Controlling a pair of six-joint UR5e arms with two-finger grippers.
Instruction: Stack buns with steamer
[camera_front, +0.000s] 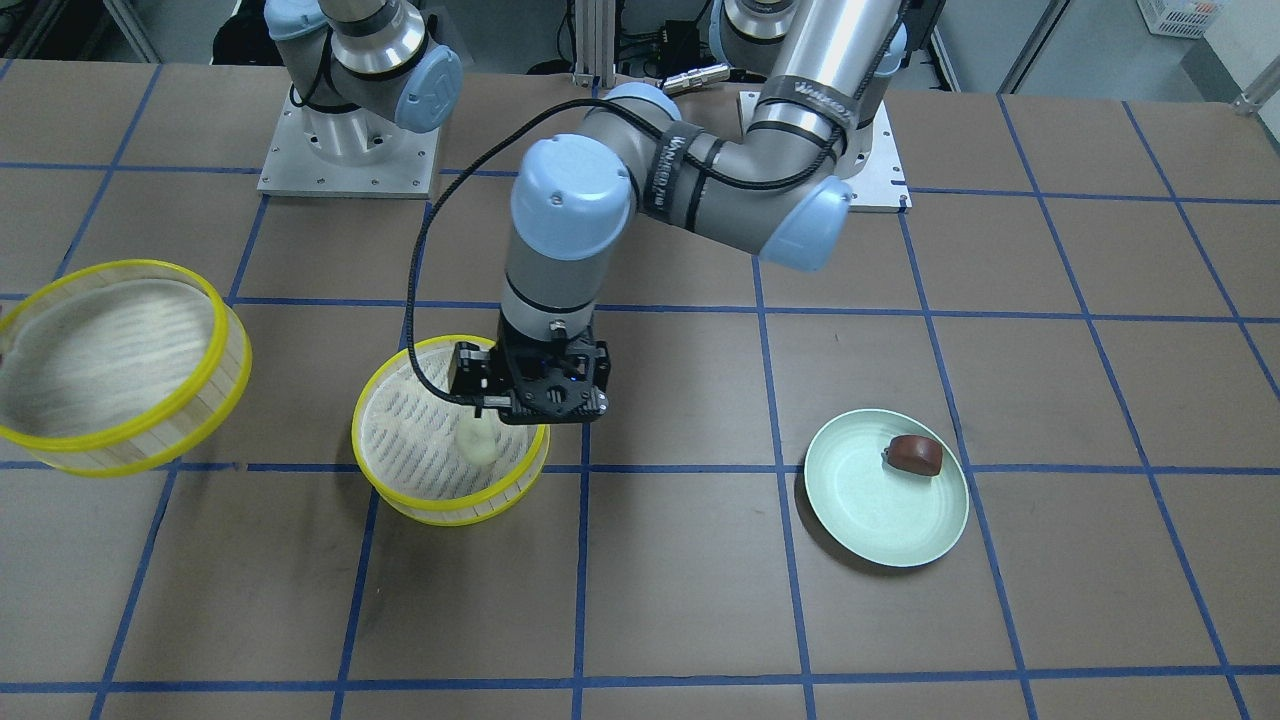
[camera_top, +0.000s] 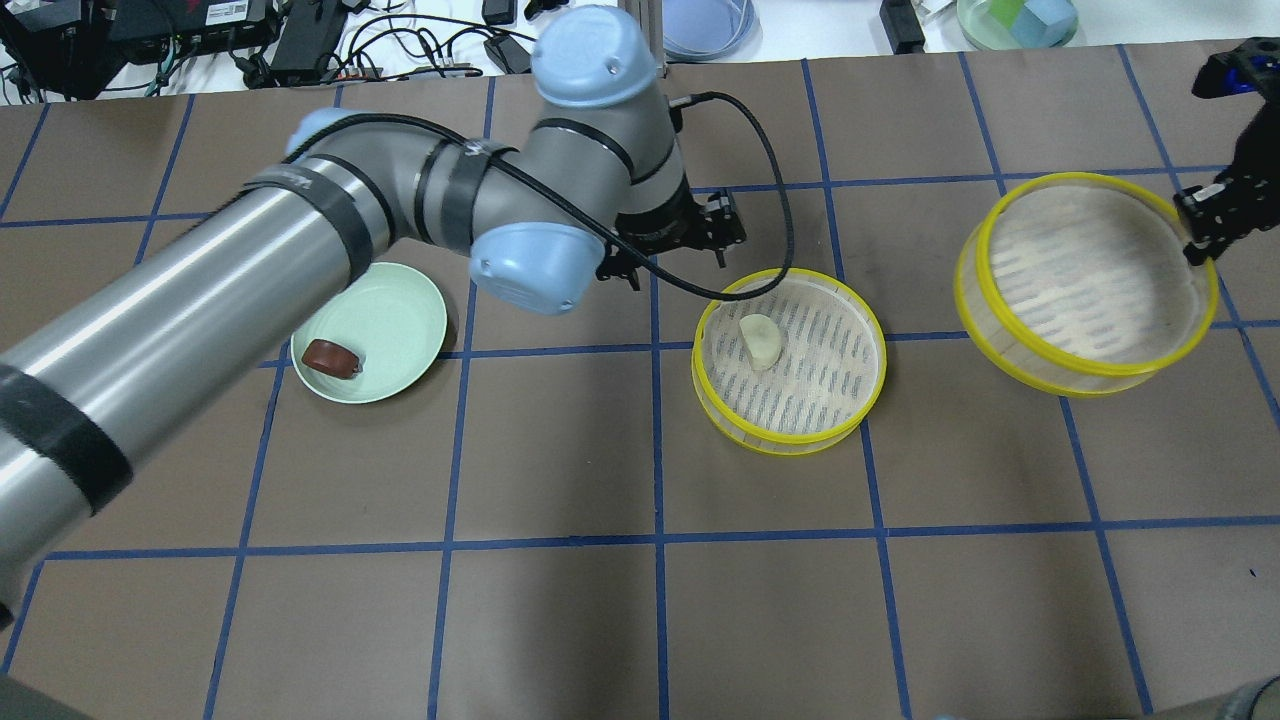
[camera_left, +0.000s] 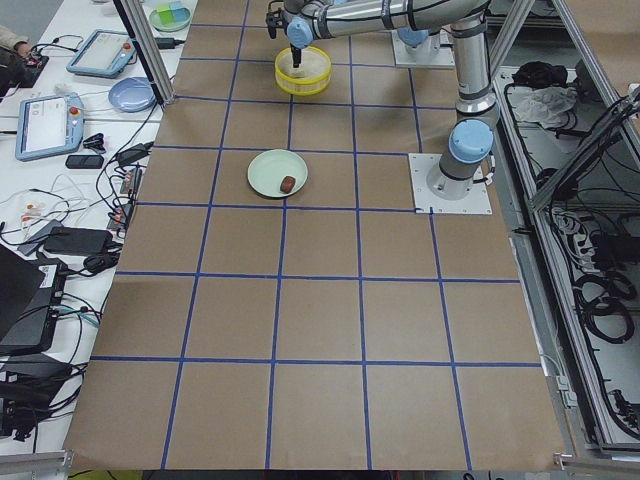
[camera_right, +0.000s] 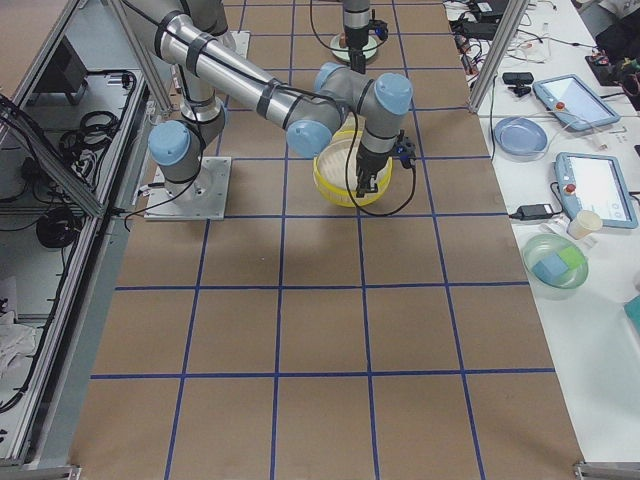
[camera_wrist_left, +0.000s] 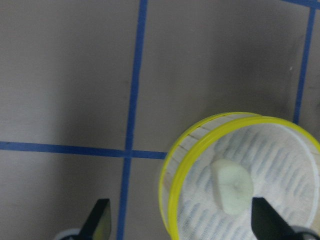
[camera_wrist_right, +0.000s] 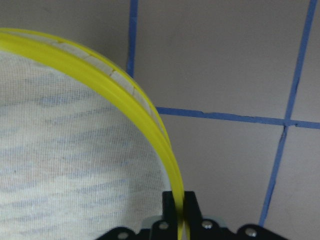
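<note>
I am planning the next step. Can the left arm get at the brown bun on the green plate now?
Probably yes. The left claw is open and holds nothing, and the brown bun lies uncovered on the green plate on that arm's own side, with nothing seen in between.

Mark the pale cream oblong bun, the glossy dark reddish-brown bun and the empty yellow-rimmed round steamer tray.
pale cream oblong bun (camera_top: 760, 340): overhead view, middle of its top.
glossy dark reddish-brown bun (camera_front: 915, 455): front-facing view, middle of its top.
empty yellow-rimmed round steamer tray (camera_top: 1085, 265): overhead view, bare woven floor.
</note>
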